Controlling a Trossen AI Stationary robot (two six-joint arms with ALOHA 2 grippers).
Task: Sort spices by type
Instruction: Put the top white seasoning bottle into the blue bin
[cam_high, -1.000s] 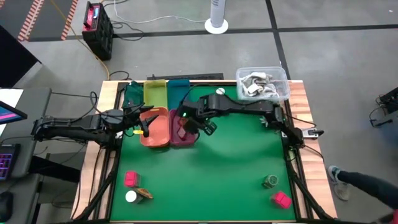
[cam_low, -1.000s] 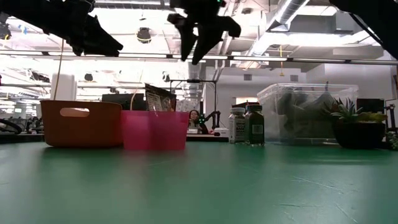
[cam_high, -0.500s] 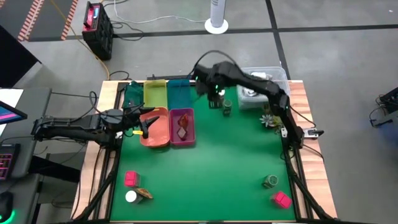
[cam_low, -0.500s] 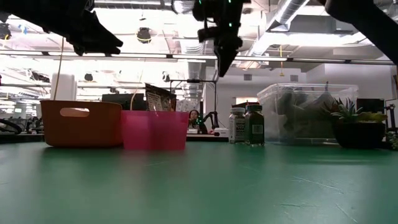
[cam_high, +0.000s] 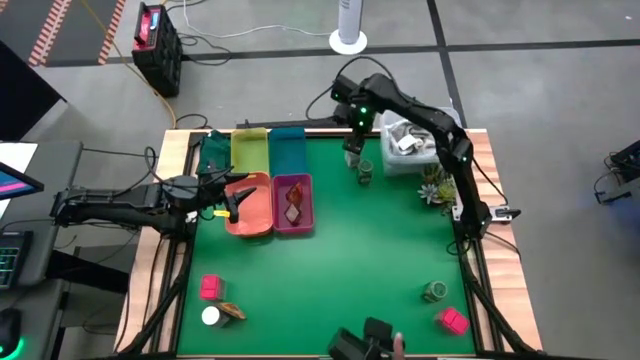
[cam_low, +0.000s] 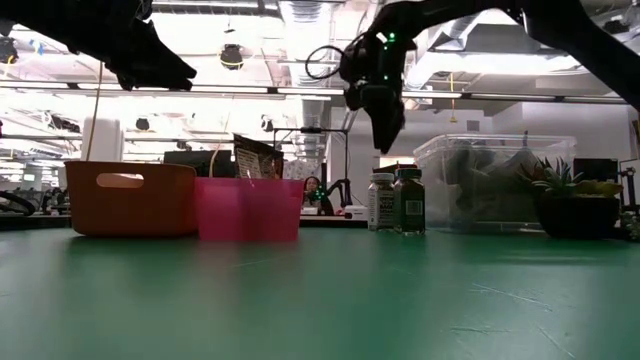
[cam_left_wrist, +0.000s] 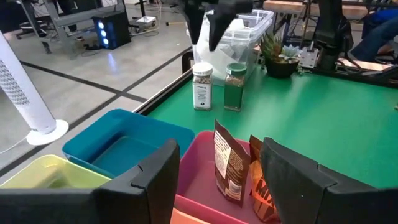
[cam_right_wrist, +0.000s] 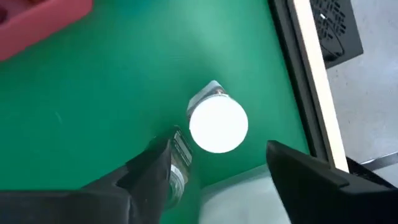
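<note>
White-capped jar (cam_right_wrist: 217, 124), upright on the table beside the clear tub (cam_high: 425, 135), directly beneath the right gripper (cam_right_wrist: 214, 165), jaws apart: probably rigid, light, smooth-sided, best gripped across its body below the cap.

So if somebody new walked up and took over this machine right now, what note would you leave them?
Right gripper: open, empty, above the white-capped jar at the far edge, beside a dark green jar.
Left gripper: open, empty, over the orange tray.
Done: reddish-brown packets stand in the pink tray.
Left: near left, a pink block, a white-capped jar and a brown piece; near right, a green jar and a pink block.
</note>
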